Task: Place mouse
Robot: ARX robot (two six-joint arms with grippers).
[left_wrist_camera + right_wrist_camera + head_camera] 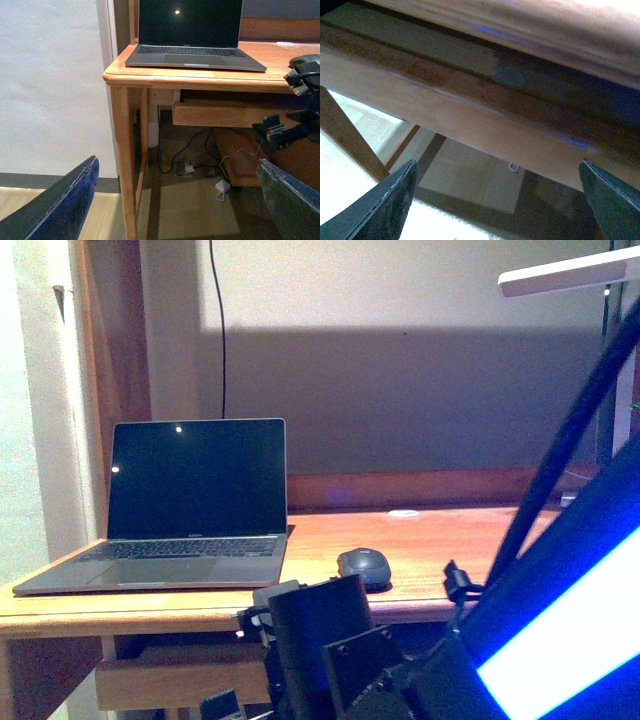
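Black arm hardware fills the near bottom of the front view. Left gripper [175, 200] hangs below desk height, jaws spread wide, nothing between them. Right gripper [495, 200] is also spread wide and empty, under the desk's wooden underside. Wooden desk [420, 535]: warm orange-brown, smooth, rounded front edge, with a drawer [220, 112] beneath. Mouse [364, 566] sits on the desktop near the front edge, just right of the laptop [190, 510], not touching it; dark, domed, matte. Laptop is open, screen black, grey keyboard deck; lettering under the screen is too small to read. Small white disc [404, 512] lies farther back. Grey wall behind, a black cable [222, 330] hanging down it. Cables and adapters on the floor [200, 200] under the desk.
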